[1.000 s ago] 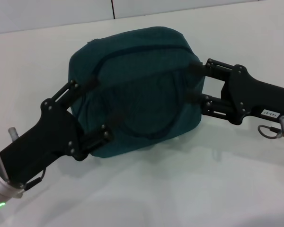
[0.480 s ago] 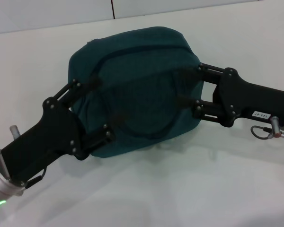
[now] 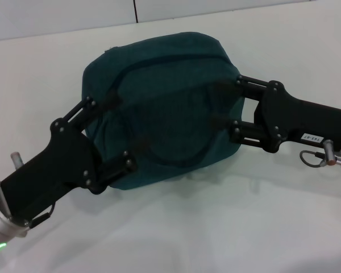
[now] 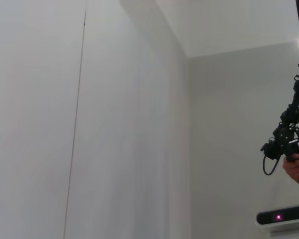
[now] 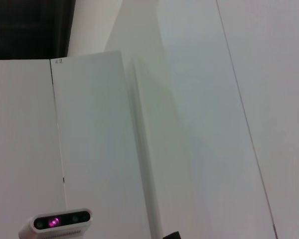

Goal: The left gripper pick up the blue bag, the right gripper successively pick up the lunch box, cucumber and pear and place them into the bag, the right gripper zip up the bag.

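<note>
Two grippers flank the blue bag [image 3: 162, 108]; left gripper [image 3: 116, 128] and right gripper [image 3: 221, 102] spread wide above it.

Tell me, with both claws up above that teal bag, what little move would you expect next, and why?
Probably the right claw eases back from the blue bag. The bag's zip line looks closed, no food lies outside on the white table, and both claws, the left claw too, have open fingers hovering over the fabric, so little seems left but backing away. That is only a guess.
</note>
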Controlling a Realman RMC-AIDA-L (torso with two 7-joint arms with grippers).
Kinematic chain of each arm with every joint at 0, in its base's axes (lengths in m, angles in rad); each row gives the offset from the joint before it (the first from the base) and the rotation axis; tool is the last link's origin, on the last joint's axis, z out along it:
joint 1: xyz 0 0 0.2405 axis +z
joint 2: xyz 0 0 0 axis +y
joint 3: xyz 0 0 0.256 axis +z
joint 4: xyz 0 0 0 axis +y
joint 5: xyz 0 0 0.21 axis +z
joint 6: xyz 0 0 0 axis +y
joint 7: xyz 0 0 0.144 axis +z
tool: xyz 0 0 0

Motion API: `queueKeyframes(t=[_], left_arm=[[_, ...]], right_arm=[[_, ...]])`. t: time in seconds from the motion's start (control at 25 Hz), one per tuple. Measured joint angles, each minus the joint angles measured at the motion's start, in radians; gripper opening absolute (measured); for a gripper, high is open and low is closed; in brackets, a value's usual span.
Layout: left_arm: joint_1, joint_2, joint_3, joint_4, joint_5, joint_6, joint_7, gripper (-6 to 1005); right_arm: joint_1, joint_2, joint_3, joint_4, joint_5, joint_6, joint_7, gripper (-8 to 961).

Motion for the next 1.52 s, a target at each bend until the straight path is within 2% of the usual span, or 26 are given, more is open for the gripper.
queueKeyframes(t=[1.52], left_arm=[[0.016,-0.005,-0.003,-0.004,-0.008,0.011,0.05,813]], right_arm=[[-0.016,0.006,0.026,-0.001,0.006,-0.012,-0.001,664]])
